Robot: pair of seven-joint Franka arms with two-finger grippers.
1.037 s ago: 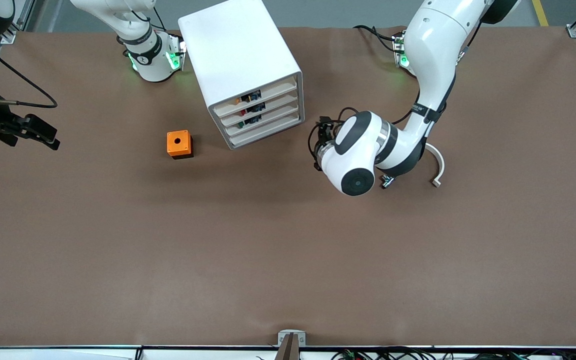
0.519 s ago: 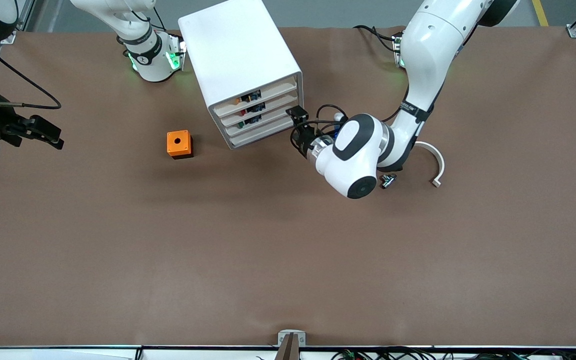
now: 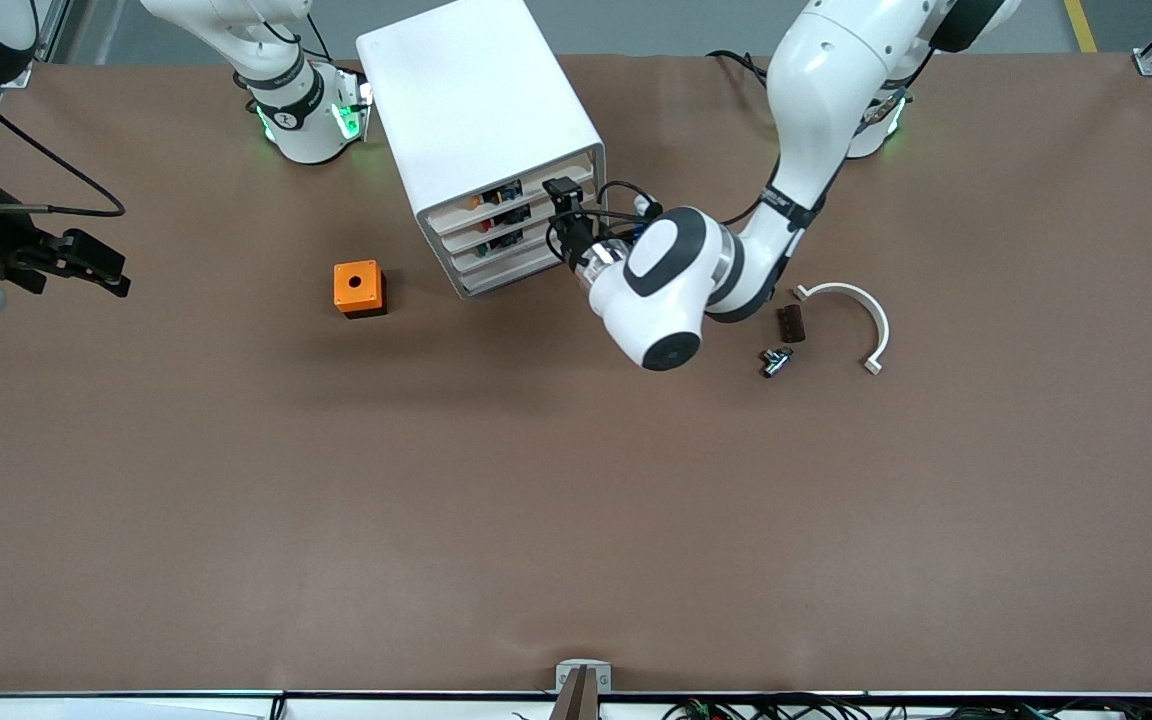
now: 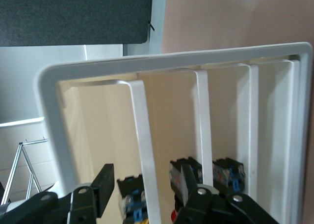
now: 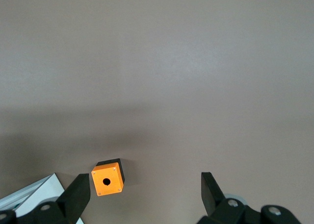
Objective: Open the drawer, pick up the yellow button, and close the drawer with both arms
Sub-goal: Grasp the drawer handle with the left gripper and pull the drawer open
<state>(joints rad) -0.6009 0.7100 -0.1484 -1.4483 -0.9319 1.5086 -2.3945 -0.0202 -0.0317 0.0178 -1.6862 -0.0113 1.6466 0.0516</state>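
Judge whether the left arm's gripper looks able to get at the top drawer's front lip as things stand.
Probably yes: the left gripper is at the cabinet front, fingers straddling the top drawer lip, nothing between them.

Open table beside cabinet (image 3: 481,110) (drawers shut)

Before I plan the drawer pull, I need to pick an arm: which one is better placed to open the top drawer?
Left. Its claw is at the cabinet front, fingers either side of the top drawer lip. The right claw waits, open, over the table's right-arm end.
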